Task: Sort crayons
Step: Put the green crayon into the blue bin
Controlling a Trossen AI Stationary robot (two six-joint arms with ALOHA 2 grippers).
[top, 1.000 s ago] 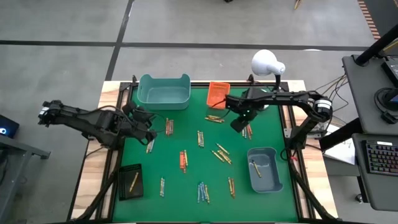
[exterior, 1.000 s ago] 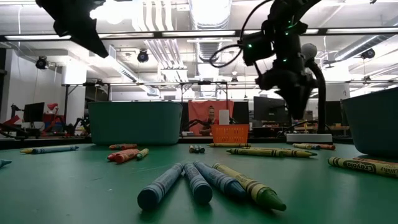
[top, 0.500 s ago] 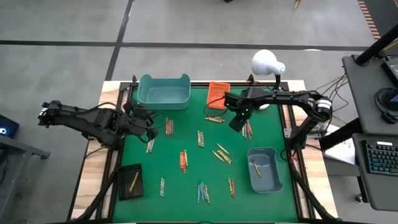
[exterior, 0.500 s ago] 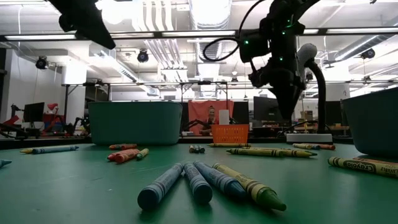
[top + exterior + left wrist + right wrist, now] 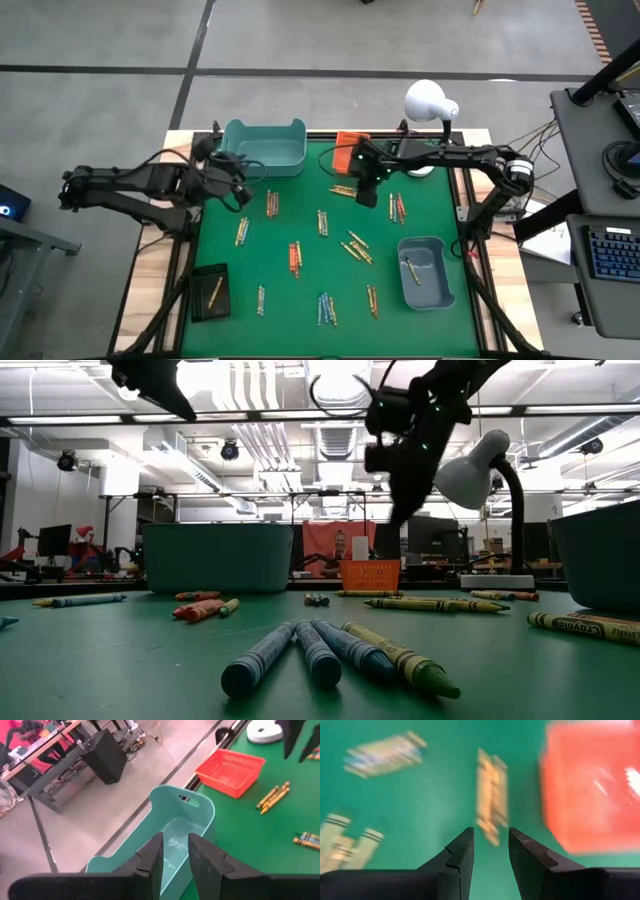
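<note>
Many crayons lie scattered on the green mat: three yellow ones (image 5: 345, 190) by the orange basket (image 5: 350, 148), orange-red ones (image 5: 295, 257), blue ones (image 5: 326, 308) and others. My left gripper (image 5: 240, 182) hovers high near the teal bin (image 5: 265, 145), open, with nothing between its fingers (image 5: 150, 860). My right gripper (image 5: 363, 192) hangs above the mat just short of the three yellow ones (image 5: 490, 800), open and empty. In the low view the left gripper (image 5: 165, 385) is at the top left and the right gripper (image 5: 395, 510) is over the far crayons.
A black tray (image 5: 210, 292) at the near left holds one yellow crayon. A blue-grey bin (image 5: 425, 270) at the near right holds another. A white desk lamp (image 5: 428, 100) stands at the far right corner, its base beside the right arm.
My left gripper has risen and gone toward the far edge, up to the teal bin. My right gripper has gone toward the table's left and turned about its wrist, uncovering the crayons it stood over and coming near the three yellow ones by the orange basket.
</note>
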